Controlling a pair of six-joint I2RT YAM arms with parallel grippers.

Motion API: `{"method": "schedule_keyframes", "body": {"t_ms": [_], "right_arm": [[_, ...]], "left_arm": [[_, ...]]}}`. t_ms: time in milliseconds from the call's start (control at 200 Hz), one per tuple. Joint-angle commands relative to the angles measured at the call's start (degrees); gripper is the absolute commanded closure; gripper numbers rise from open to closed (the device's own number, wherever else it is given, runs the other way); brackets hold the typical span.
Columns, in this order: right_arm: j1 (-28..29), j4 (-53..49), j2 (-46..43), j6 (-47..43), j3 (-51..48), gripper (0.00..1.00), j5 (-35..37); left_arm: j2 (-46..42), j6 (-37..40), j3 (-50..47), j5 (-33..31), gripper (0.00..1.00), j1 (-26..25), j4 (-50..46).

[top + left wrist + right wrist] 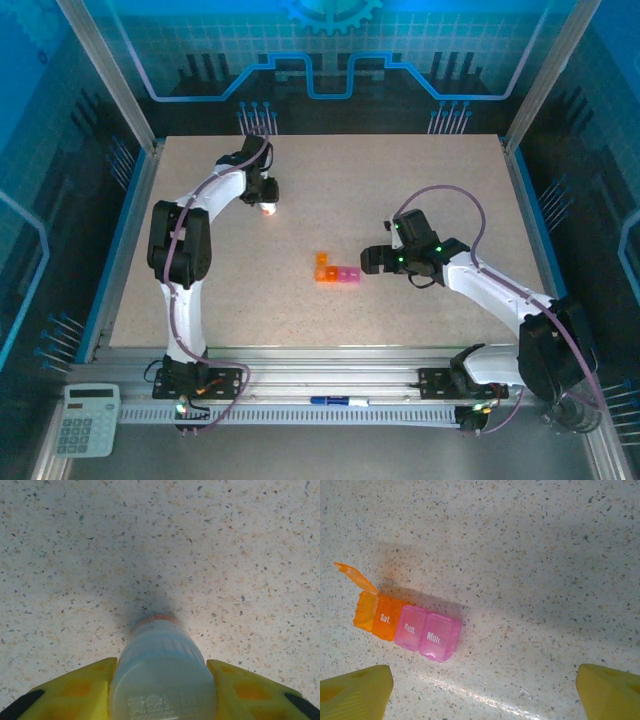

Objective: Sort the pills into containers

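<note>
On the speckled table (420,190), the left gripper (162,692) is clamped on a white pill bottle (160,645). The right gripper (482,695) is spread wide. The pill organizer (410,627) lies ahead of it, leftward, with the orange end lid (355,575) flipped up.

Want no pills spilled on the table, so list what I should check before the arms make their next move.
1. Left gripper gripping the bottle: ok, a finger presses each side.
2. Bottle's cap off: cannot tell.
3. One compartment of the organiser open: ok, the orange end lid is up; the Sat, Sun and Mon lids are shut.
4. Bottle above the open compartment: not ok; the top view has it well left of and beyond the organiser.
5. Right gripper open and apart from the organiser: ok.
</note>
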Motion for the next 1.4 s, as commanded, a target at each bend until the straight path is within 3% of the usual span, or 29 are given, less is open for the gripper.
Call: {"method": "schedule_keyframes", "body": {"t_ms": [0,240,826,1396], "right_arm": [[-0.3,1.8,-0.1,-0.8,-0.4,0.05,-1.0],[-0.3,3.2,1.9,-1.0,1.6,0.05,-3.5],[-0.2,2.9,6.5,-2.5,8.2,0.07,-8.4],[2.0,2.6,10.5,-2.0,11.7,0.08,-8.2]], "left_arm": [[-1.9,1.5,1.4,0.1,0.74,-1.4,-2.8],[-8.6,0.7,-2.4,0.2,0.75,-5.4,-3.4],[-24.6,-5.3,-22.1,-1.1,0.74,-16.9,-3.7],[-30.4,-10.7,-35.3,-1.8,0.73,-20.9,0.9]]}}
